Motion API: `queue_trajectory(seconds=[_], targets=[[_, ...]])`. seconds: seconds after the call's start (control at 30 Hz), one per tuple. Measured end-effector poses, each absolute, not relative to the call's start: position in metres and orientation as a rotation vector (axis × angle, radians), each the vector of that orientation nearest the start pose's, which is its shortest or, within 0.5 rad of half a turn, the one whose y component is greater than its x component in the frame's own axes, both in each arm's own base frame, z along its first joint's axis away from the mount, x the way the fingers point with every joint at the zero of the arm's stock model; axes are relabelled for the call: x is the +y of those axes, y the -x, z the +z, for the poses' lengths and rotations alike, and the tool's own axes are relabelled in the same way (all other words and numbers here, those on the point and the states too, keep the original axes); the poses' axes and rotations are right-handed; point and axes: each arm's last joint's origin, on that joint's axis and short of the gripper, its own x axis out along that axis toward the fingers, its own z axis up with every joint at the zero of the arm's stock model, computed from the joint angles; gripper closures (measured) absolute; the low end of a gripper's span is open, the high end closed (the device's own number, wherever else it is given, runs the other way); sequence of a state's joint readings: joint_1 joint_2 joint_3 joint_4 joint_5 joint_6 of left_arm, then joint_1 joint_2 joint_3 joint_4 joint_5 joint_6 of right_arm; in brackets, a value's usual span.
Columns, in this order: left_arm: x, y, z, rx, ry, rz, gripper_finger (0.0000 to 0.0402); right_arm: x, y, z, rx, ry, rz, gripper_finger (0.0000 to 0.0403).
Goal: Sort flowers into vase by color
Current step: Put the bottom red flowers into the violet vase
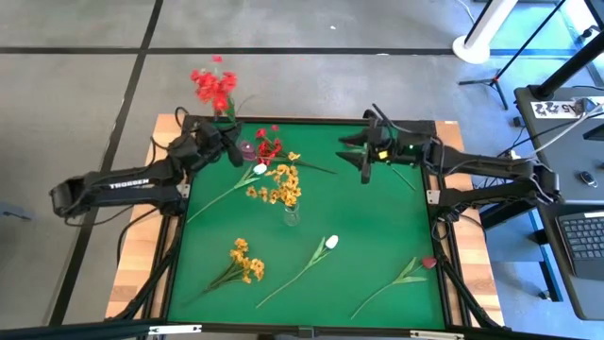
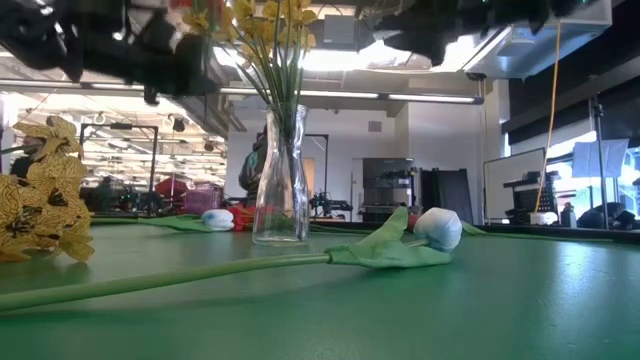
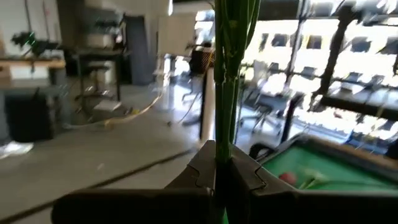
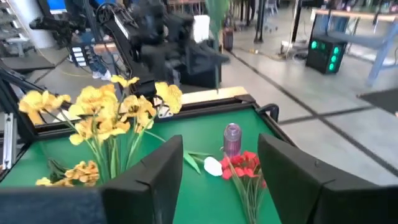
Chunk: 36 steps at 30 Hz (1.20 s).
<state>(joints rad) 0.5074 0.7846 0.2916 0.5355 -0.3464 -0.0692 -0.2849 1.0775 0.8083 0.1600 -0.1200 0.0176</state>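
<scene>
Two grippers work: the left gripper (image 1: 225, 132), at ten o'clock, is clamped on a red cluster spray's thin green stem (image 3: 225, 81), lifted; next comes lowering it into the small purple vase (image 1: 246, 148). The right gripper (image 1: 366, 158), at one o'clock, stands apart, empty.

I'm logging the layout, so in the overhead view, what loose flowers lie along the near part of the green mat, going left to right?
Yellow-orange spray → white tulip → dark pink rose bud.
</scene>
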Motion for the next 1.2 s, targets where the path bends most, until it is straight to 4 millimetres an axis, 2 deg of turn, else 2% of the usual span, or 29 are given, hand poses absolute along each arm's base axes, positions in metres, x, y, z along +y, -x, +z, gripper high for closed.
queue_trajectory(seconds=[0.17,0.3,0.5,0.63,0.8,1.0,1.2], targets=[[0.114,-0.14,0.221,-0.027,0.067,0.878,0.0399,-0.075,-0.229,0.294,0.004,-0.037,-0.208,0.0203],[0.132,-0.14,0.21,0.006,0.1,0.867,0.0399,-0.079,-0.223,0.275,-0.008,-0.053,-0.234,0.0204],[0.147,-0.149,0.192,0.02,0.198,0.819,0.0399,-0.079,-0.22,0.264,-0.008,-0.058,-0.232,0.0204],[0.151,-0.152,0.182,0.049,0.24,0.837,0.0399,-0.078,-0.22,0.263,0.0,-0.052,-0.209,0.0204],[0.154,-0.151,0.175,0.084,0.239,0.971,0.0399,-0.078,-0.22,0.262,0.006,-0.04,-0.208,0.0204],[0.156,-0.152,0.169,0.109,0.246,0.988,0.0399,-0.078,-0.22,0.261,0.024,-0.014,-0.207,0.0204],[0.143,-0.152,0.16,0.084,0.258,0.96,0.0399,-0.078,-0.22,0.259,0.047,0.026,-0.21,0.0204]])
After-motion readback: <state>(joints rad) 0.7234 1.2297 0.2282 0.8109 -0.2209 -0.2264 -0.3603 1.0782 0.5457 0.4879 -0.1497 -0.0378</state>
